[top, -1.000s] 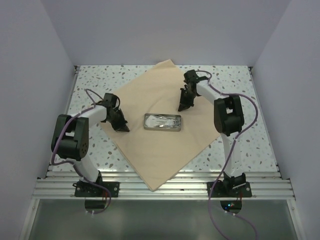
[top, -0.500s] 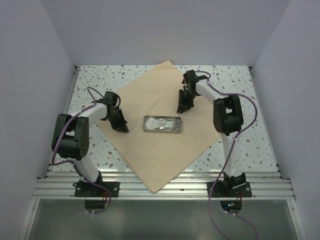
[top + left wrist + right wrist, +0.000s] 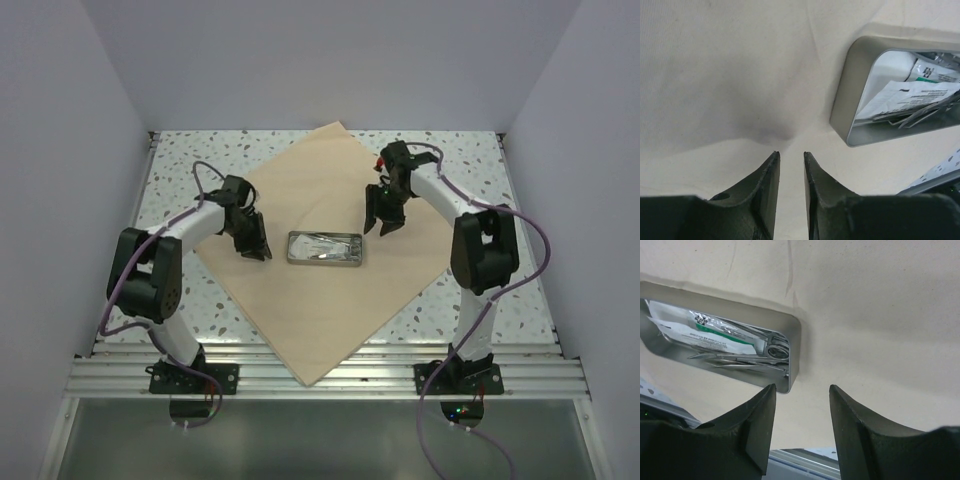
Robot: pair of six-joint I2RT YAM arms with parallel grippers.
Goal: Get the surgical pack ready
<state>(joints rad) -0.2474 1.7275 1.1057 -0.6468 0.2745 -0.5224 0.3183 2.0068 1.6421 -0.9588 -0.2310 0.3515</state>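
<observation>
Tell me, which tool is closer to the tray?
Right. The right tool hovers close by the tray, off its right end; the left tool is farther, off its left end.

White tubular links and bulky black joint housings form left arm [image 3: 190,228]. Matching right arm [image 3: 440,188], same white tubes, same black housings. Thin purple cable [image 3: 200,172] loops along left arm; second purple cable [image 3: 538,240] arcs off right arm. Flat black base plate [image 3: 195,379] under each arm. Matte black left gripper [image 3: 791,156]: two tapered fingers, flat inner faces, round hole in one. Matte black right gripper [image 3: 802,388]: wedge-shaped fingers, smooth curved edges. Small red mark [image 3: 381,162] near right wrist.
</observation>
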